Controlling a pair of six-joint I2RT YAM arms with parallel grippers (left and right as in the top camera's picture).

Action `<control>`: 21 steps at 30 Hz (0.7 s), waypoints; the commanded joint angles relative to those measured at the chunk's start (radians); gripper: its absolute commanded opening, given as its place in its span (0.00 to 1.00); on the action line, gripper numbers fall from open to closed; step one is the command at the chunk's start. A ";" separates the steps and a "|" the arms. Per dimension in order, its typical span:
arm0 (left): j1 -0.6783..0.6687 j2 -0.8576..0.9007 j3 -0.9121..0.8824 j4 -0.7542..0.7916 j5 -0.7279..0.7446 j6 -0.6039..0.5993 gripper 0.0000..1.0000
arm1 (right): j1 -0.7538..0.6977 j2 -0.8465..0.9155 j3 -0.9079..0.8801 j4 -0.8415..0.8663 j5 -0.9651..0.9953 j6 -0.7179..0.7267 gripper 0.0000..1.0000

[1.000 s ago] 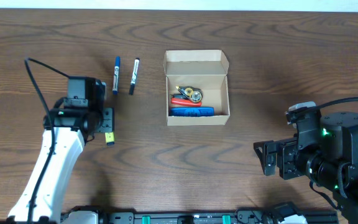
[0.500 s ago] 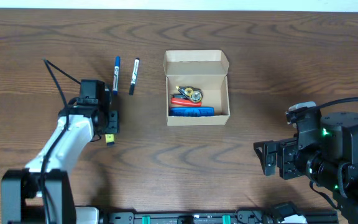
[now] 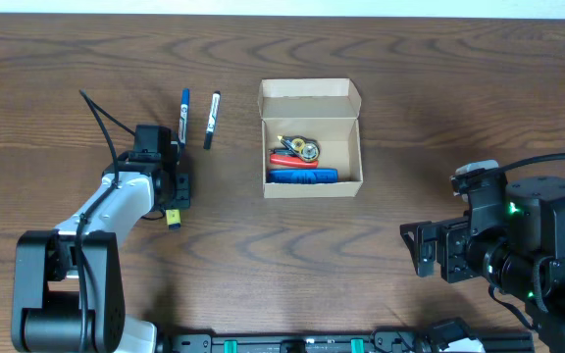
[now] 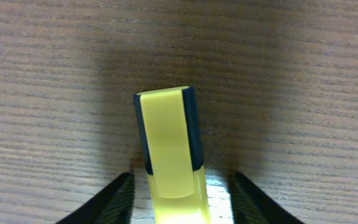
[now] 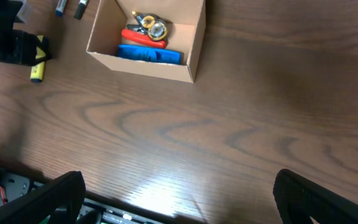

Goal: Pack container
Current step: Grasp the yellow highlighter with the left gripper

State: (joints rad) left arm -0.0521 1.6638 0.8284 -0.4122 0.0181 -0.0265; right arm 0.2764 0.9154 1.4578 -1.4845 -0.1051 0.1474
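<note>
A dark wood-grain bench (image 3: 439, 98) carries an open tan cardboard box (image 3: 314, 190); left of it lie a blue marker (image 3: 183, 118) and a black marker (image 3: 211, 120), with a yellow highlighter (image 3: 173, 218) nearer.

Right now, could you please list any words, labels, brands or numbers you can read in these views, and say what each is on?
No text can be read.
Blue marker: barrel label, print too small to read.
Black marker: barrel label, also unreadable.
Yellow highlighter: no text on the side that shows.
Cardboard box: plain, no print.

Bare table (image 3: 233, 211) lies between the left gripper (image 3: 174, 200) and the container (image 3: 311, 137) at its 2 o'clock. A blue marker (image 3: 182, 118) and a black marker (image 3: 210, 120) obstruct 12 to 1 o'clock.
</note>
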 commanded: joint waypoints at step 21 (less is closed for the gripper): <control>-0.070 -0.108 0.438 -0.395 0.015 -0.090 0.06 | 0.006 -0.001 0.001 -0.001 -0.004 -0.014 0.99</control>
State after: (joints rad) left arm -0.0837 1.6077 1.1564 -0.7631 0.0200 -0.0692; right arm 0.2764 0.9154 1.4578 -1.4845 -0.1051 0.1471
